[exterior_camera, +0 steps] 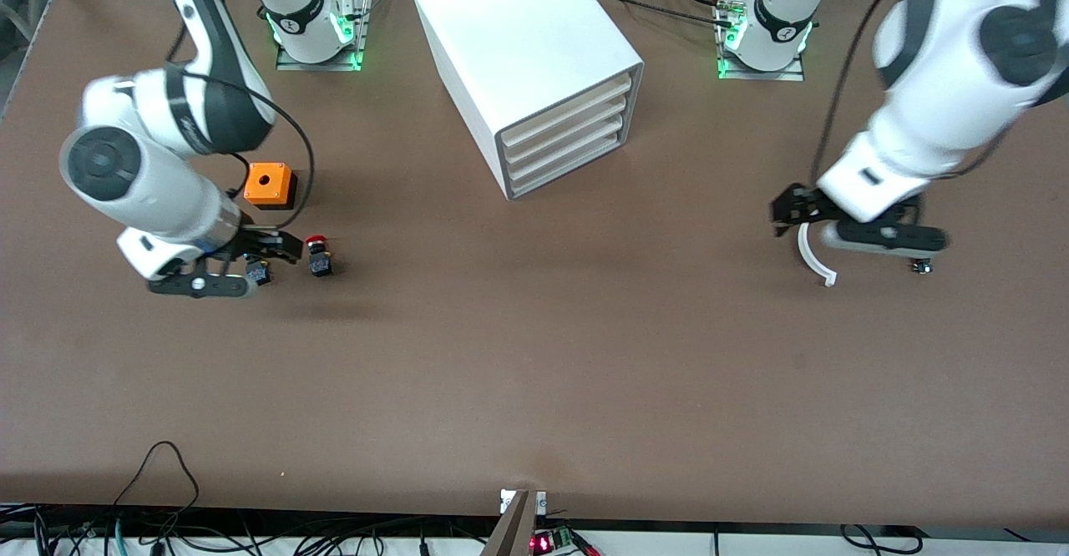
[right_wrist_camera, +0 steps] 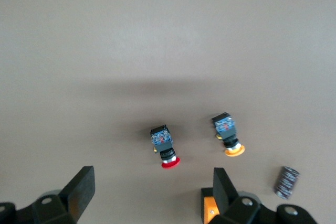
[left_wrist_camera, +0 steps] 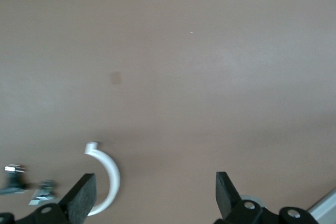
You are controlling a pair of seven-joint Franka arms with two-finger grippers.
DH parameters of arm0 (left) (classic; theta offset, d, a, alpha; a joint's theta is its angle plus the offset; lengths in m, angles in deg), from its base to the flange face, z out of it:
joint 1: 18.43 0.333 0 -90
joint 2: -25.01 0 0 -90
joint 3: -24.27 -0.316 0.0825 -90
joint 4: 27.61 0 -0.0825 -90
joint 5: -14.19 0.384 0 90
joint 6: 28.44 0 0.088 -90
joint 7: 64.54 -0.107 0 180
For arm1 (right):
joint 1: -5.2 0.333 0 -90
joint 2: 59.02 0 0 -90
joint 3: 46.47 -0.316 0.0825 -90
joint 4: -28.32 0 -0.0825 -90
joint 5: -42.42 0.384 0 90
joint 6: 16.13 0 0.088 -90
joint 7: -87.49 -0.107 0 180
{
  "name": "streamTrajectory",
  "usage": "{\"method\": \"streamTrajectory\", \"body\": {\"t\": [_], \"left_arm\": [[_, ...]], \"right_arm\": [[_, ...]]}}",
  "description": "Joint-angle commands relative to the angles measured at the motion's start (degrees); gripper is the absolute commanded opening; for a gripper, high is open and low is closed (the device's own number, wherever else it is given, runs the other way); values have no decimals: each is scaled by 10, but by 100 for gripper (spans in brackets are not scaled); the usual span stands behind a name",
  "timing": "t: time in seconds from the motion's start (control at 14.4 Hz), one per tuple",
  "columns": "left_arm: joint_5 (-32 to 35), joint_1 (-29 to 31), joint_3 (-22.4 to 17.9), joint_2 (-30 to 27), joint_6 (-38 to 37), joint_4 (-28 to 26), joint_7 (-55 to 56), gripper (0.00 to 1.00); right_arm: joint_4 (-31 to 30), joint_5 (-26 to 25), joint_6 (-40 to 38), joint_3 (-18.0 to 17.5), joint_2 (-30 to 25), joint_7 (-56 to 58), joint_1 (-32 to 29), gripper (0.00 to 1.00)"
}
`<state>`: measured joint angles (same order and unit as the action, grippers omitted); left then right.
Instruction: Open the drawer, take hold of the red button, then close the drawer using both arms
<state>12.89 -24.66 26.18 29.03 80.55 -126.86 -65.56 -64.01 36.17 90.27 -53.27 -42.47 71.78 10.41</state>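
Clearly all four drawers of the large white box cabinet are shut, so opening the shallow white drawer comes first, with a straight pull on its pale front. Toward the right arm's end of the table, the right gripper hovers spread wide and empty beside the small red-capped black button, near the orange box. Toward the left arm's end, the left gripper hangs released over a curved white plastic hook, gripping nothing.

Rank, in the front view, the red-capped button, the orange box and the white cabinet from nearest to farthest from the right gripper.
Right gripper, open:
1. Red-capped button, on the table just beside it.
2. Orange box, farther from the front camera than the button.
3. White cabinet, mid-table, drawers shut.
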Motion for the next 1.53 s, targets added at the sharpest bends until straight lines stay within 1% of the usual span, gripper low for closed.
{"method": "streamTrajectory", "body": {"t": [0.0,0.14,0.28,0.42,0.49,0.63,0.7,0.77,0.83,1.04,1.25,1.46], "left_arm": [[-9,-7,-41,-12,-75,66,-110,100],[-2,-7,-53,-24,-88,80,-149,100],[-1,-7,-67,-30,-99,80,-162,100],[-1,-8,-66,-26,-107,82,-164,100],[-1,-9,-66,-25,-108,81,-164,100],[-1,-8,-67,-25,-121,81,-157,100],[-2,-7,-70,-25,-127,82,-147,100],[-3,1,-76,-26,-131,82,-127,100],[-4,5,-77,-28,-150,84,-107,100],[-2,14,-78,-25,-192,107,-68,100],[-1,19,-78,-26,-193,113,-64,100],[-1,20,-78,-26,-200,114,-64,100]], "right_arm": [[93,16,-94,0,0,-12,-4,100],[137,32,-158,7,-7,-13,-12,100],[139,35,-173,9,-40,-12,-26,100],[138,36,-187,15,-63,-10,-32,100],[140,36,-193,37,-65,-6,-31,100],[139,38,-182,98,-71,2,-21,100],[136,42,-179,114,-74,31,-17,100],[124,45,-179,126,-82,57,-17,100],[106,45,-178,141,-93,75,-20,100],[105,44,-189,144,-104,97,-29,100],[106,45,-229,138,-114,131,-29,100],[100,44,-232,138,-137,168,-29,100]]}}
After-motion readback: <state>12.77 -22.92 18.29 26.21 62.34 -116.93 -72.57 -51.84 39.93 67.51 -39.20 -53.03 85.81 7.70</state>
